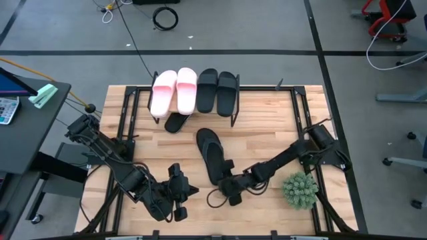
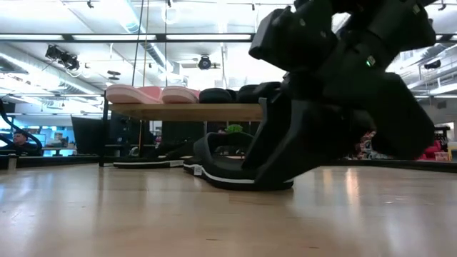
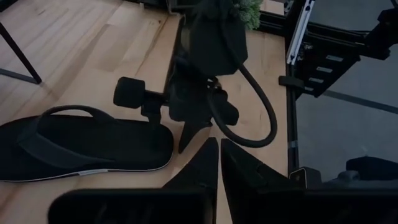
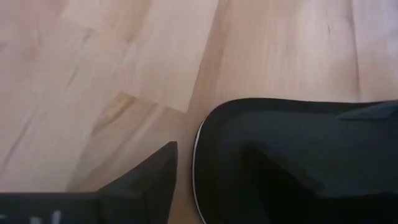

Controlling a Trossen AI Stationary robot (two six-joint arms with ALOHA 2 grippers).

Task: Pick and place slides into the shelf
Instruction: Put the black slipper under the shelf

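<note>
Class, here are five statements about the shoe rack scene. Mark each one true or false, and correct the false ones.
1. Two pink slides lie on top of the shelf. True.
2. Two black slides lie beside the pink pair on the shelf. True.
3. The right gripper hangs above the shelf. False: it is low at the near end of the loose flip-flop on the table.
4. A second flip-flop lies by the potted plant. False: it lies at the shelf's front, partly under the pink slides.
5. The left gripper holds a slide. False: its fingers are shut on nothing.
</note>
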